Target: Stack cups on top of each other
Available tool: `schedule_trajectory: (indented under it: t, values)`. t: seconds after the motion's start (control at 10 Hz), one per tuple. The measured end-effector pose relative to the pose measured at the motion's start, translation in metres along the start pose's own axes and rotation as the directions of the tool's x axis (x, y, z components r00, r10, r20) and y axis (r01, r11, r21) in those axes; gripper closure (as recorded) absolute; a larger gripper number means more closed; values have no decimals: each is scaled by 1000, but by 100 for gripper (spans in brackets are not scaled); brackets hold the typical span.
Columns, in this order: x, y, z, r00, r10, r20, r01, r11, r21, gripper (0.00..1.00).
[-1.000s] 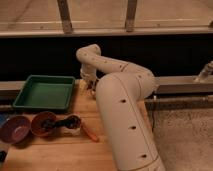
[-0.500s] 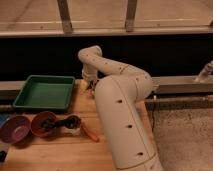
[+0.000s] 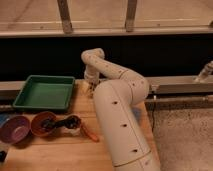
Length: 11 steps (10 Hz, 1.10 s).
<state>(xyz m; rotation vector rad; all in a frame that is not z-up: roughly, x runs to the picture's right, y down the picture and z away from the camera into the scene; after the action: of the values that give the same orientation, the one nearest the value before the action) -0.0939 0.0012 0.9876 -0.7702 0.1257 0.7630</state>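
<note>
The pincer point(image 3: 91, 89) hangs pointing down at the far edge of the counter point(image 3: 60, 150), a little above centre of the frame and just beside the right rim of the green tray point(image 3: 31, 107). It stands open, and it is not touching the tray. Above it the cream arm point(image 3: 120, 115) rises to a rounded wrist joint, slants down to the right to a thick elbow, then drops as a broad column to the bottom edge of the frame, covering the right part of the counter. The cups lie well apart from the pincer, at lower left. The blue-grey cup point(image 3: 73, 121) shows as a small dark round shape just right of the reddish-brown bowl point(image 3: 38, 131). The pale cup point(image 3: 75, 131) shows only as a light patch touching its lower side, and whether one sits on the other cannot be told. A dark shape runs from the bowl's inside toward the cups; what it is cannot be told. An orange-red stick point(image 3: 90, 133) lies tilted just right of the cups, near the arm's base. The purple bowl point(image 3: 14, 129) sits just left of the reddish-brown one. A grey rail point(image 3: 180, 82) runs behind the counter, and speckled floor point(image 3: 185, 135) fills the lower right.
</note>
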Motion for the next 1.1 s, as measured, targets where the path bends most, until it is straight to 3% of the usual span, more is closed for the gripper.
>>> schedule_trajectory:
  t: [0.2,0.6,0.7,1.1]
  values:
    - [1,-1,5,1000,8,6,-8,999,-43,54]
    - [1,-2,-1,1000,3,15,-3,999,-39,94]
    - [0,-2,-3,1000,1,20,0,999,-34,99]
    - [-1,-2,-22,999,-1,48,2,1000,-12,100]
